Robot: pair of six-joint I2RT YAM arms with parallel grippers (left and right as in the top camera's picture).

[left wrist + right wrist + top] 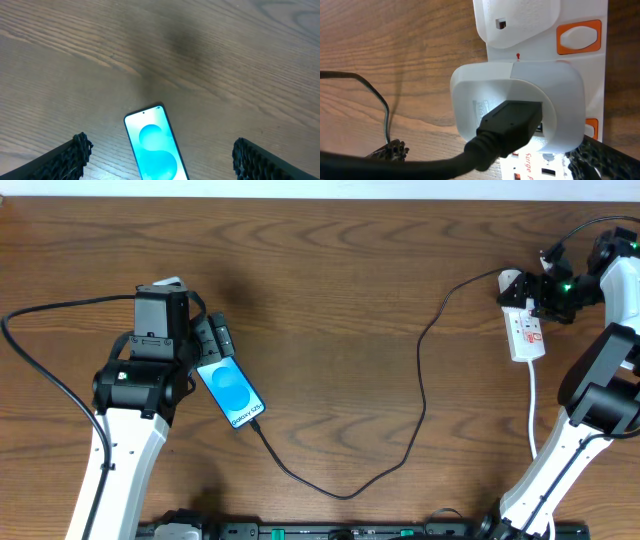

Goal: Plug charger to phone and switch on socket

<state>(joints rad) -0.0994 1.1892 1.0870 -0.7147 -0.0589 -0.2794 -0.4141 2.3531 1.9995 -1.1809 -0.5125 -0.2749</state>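
Observation:
The phone (pixel 232 392) lies face up on the table, its blue screen lit. It also shows in the left wrist view (pixel 152 145). My left gripper (pixel 207 352) is open over it, its fingers (pixel 161 152) wide on either side and not touching. The charger cable (pixel 420 380) runs from the phone's lower end across the table to a white adapter (pixel 520 95) plugged into the socket (pixel 527 332). My right gripper (pixel 545 295) hovers open over the adapter (pixel 487 152). An orange switch (pixel 577 37) sits on the socket (pixel 580 15) beyond the adapter.
The socket's white cord (pixel 533 405) runs toward the table's front by the right arm's base. The charger's loop (pixel 345 492) lies near the front edge. A thin stretch of cable (pixel 385 110) lies left of the adapter.

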